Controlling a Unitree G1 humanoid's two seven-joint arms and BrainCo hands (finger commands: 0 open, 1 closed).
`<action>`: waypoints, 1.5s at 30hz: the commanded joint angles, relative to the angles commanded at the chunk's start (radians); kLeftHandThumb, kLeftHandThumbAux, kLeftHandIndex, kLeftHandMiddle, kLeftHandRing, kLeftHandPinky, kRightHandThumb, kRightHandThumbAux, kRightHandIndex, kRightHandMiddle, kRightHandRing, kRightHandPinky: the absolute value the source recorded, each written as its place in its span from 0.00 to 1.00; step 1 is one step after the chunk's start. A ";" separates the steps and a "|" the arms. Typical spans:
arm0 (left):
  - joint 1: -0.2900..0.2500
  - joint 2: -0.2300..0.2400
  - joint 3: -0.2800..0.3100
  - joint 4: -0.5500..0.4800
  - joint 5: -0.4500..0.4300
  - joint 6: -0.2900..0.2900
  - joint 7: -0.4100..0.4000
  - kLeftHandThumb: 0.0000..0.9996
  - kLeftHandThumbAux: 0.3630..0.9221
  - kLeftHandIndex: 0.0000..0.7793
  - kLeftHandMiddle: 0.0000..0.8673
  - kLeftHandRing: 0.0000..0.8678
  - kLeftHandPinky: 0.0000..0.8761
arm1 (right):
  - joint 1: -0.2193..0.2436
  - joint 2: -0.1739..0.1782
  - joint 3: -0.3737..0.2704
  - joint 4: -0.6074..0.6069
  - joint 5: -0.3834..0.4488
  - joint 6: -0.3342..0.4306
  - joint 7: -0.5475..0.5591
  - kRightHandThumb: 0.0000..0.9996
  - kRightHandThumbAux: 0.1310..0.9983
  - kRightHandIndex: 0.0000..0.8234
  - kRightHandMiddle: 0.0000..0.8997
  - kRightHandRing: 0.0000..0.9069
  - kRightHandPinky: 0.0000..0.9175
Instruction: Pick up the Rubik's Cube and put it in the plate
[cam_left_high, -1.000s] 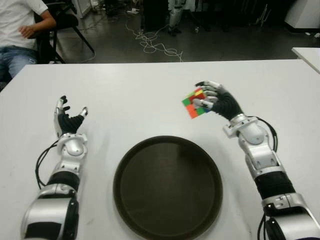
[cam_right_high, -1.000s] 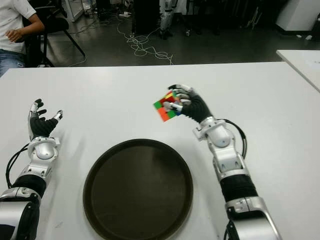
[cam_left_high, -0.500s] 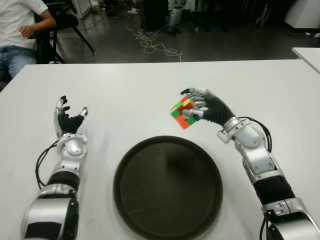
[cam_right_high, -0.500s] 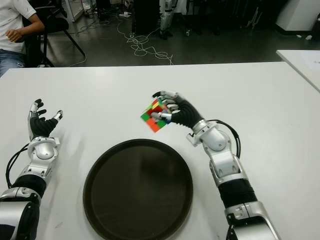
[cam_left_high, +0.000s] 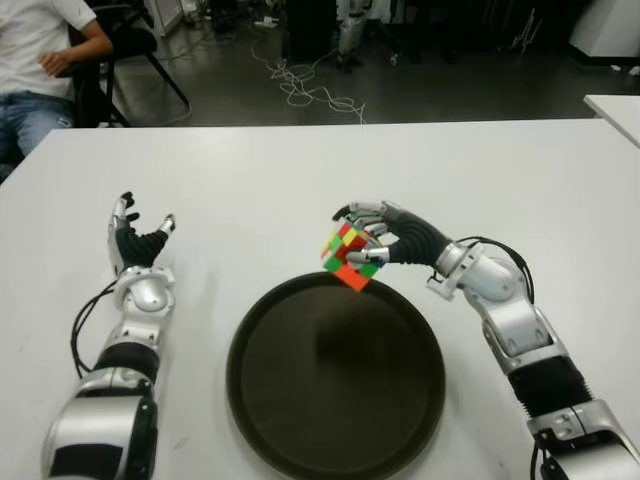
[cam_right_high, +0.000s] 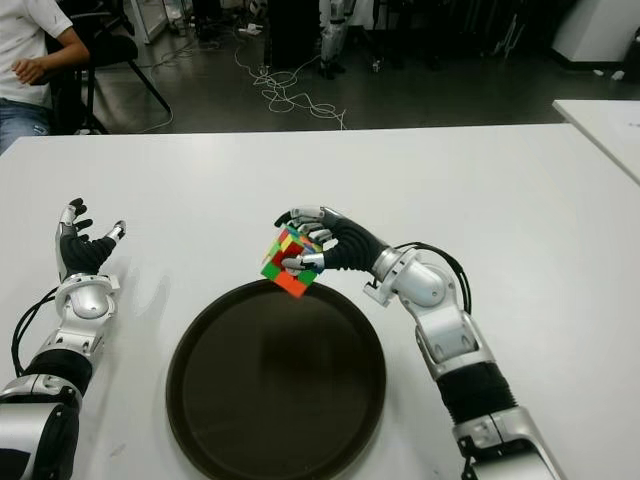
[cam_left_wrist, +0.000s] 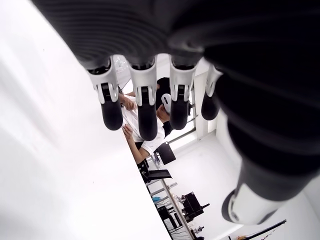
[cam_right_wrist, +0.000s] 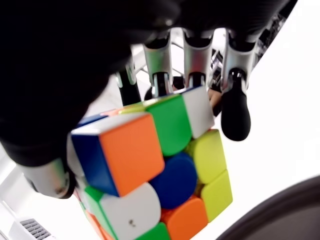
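My right hand is shut on the Rubik's Cube, a scrambled cube of red, green, yellow and orange squares, and holds it in the air over the far rim of the dark round plate. The right wrist view shows the cube close up, with my fingers curled round it and the plate's rim below. My left hand shows at the left of the plate on the white table, fingers spread and holding nothing.
A person sits on a chair past the table's far left corner. Cables lie on the dark floor beyond the far edge. Another white table stands at the far right.
My right hand has carried the cube leftward and toward me, from over the bare table beyond the plate to above the plate's far rim. The left hand has not moved.
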 joint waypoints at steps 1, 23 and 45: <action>0.000 0.000 0.001 0.000 -0.001 -0.001 0.000 0.42 0.69 0.13 0.18 0.19 0.22 | -0.001 -0.010 0.008 -0.006 0.001 -0.001 0.021 0.68 0.69 0.53 0.88 0.89 0.86; 0.001 0.000 -0.008 -0.007 0.011 0.013 0.009 0.37 0.70 0.12 0.17 0.18 0.19 | -0.003 -0.088 0.043 -0.085 0.079 -0.008 0.232 0.68 0.69 0.53 0.90 0.91 0.88; 0.000 0.001 -0.004 -0.005 0.005 0.019 -0.002 0.37 0.69 0.11 0.17 0.17 0.18 | -0.037 -0.078 0.047 0.033 0.109 -0.117 0.337 0.68 0.69 0.53 0.91 0.92 0.90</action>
